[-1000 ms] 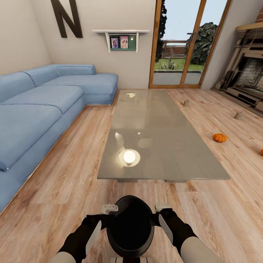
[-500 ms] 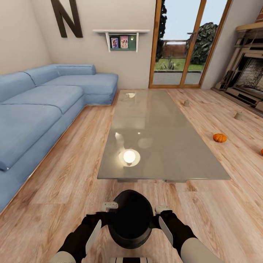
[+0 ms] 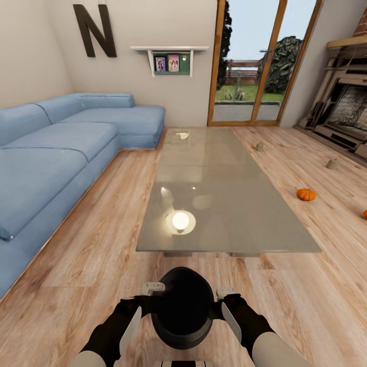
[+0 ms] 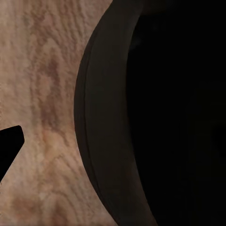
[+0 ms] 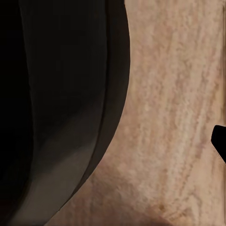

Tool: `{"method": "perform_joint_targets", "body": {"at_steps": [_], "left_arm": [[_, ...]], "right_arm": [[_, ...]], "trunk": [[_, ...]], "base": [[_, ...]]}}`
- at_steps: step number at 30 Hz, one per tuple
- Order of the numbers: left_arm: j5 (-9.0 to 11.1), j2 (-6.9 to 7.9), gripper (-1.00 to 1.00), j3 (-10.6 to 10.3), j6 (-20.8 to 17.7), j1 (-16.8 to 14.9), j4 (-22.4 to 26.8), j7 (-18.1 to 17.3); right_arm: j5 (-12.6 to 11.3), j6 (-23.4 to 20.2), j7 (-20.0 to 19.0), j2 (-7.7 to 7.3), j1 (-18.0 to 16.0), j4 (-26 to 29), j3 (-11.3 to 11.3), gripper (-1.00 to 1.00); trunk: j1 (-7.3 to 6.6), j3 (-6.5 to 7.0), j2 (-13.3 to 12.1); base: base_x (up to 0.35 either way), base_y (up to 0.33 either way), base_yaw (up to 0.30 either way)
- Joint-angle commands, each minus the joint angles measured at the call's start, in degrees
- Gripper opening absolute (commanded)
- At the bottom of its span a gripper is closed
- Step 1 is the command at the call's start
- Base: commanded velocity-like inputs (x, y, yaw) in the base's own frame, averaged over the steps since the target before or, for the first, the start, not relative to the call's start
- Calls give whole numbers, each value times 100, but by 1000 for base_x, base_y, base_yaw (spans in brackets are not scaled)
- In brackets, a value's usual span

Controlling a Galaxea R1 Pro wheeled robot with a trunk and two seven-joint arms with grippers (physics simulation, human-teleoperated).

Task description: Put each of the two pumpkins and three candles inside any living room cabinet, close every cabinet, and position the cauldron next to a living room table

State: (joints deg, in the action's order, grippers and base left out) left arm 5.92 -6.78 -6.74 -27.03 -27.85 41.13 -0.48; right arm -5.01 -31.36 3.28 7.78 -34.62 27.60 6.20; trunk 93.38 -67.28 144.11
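Round black cauldron (image 3: 182, 307) held by its rim in left hand (image 3: 152, 289) and right hand (image 3: 226, 291), the wall between each hand's fingers; finger opening impossible to tell. Just ahead of both hands, the low grey glass coffee table (image 3: 224, 204). Best carried level with an equal grip on the rim, then lowered onto the wooden floor (image 3: 92, 265) close beside that near edge, released gently.

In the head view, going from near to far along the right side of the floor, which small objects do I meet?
Pumpkin at the picture's edge → whole pumpkin → candle → candle beside the table.
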Motion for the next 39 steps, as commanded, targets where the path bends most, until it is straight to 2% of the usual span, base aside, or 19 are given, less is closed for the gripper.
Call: {"method": "perform_joint_targets", "body": {"at_steps": [1,10,14,19,39], "left_arm": [[58,4,100,-6,-30,-1,8,13],[70,6,100,0,-58,-1,8,21],[68,-6,100,-2,-368,-1,14,34],[67,-10,100,-2,-482,-1,40,44],[92,-15,100,32,-497,-2,84,48]], "right_arm": [[-52,-27,34,-4,-1,9,33,100],[-52,-25,38,-4,-1,9,34,100],[-52,-27,40,-4,-1,9,32,100],[-52,-26,41,-4,-1,9,30,100],[-52,-16,11,-8,-1,9,30,100]], "trunk": [[-3,18,0],[-27,217,-12],[-37,306,-17],[-50,417,-24],[-101,860,-51]], "base": [[0,0,0],[0,0,0],[0,0,0],[0,0,0],[-97,0,0]]}}
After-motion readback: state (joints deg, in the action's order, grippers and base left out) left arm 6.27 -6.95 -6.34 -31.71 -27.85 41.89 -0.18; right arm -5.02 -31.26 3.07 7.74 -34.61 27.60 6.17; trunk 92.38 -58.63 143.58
